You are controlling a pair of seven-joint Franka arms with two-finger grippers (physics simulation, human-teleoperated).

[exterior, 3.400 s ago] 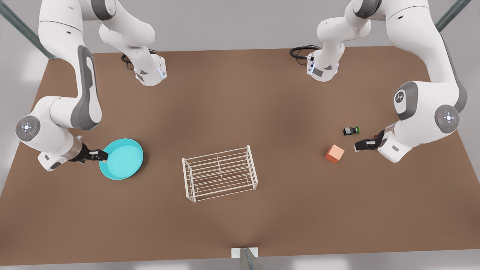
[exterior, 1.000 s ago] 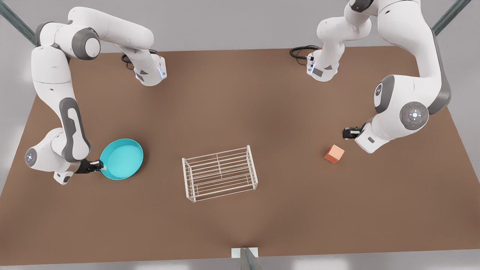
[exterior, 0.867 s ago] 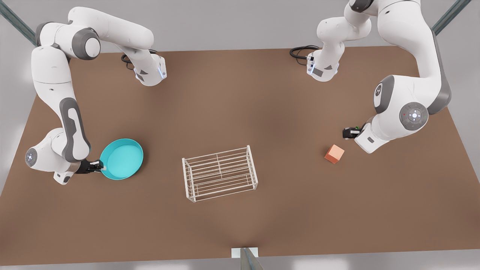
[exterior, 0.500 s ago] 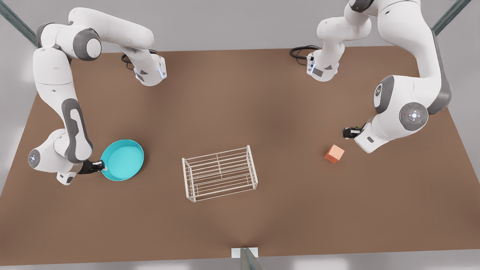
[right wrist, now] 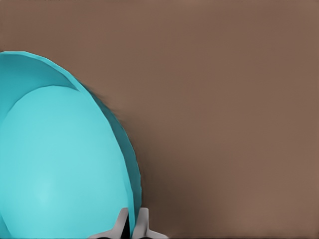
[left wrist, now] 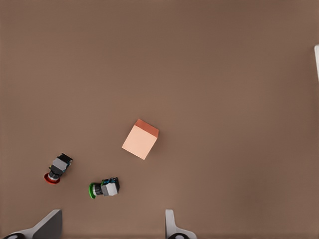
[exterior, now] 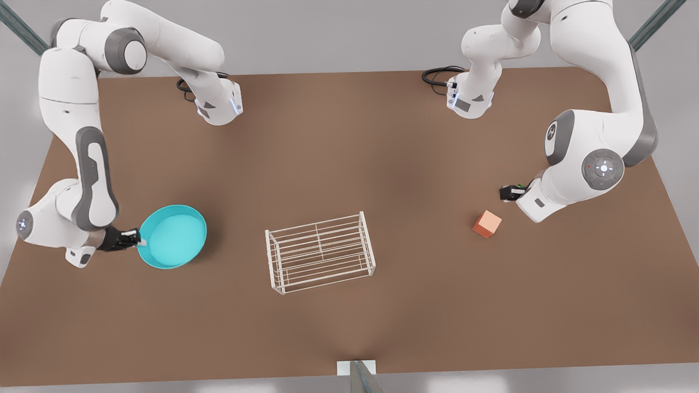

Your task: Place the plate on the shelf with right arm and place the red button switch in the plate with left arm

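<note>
The turquoise plate [exterior: 173,236] hangs slightly tilted just above the table at the front view's left. My right gripper [exterior: 135,239] is shut on its rim, which the right wrist view shows pinched between the fingers [right wrist: 121,225]. The white wire shelf [exterior: 320,252] stands in the middle, apart from the plate. In the left wrist view the red button switch [left wrist: 56,169] lies on its side beside the green-capped switch [left wrist: 104,187]. My left gripper [left wrist: 109,233] hovers open above them, holding nothing.
An orange cube [exterior: 487,224] sits on the brown table [exterior: 349,153] near the left arm's hand [exterior: 538,203], which partly covers the green switch [exterior: 509,192]. Both arm bases stand at the table's far edge.
The right arm has shifted the plate a little toward the front view's left and raised it off the table. The left arm has stayed still over the switches.
</note>
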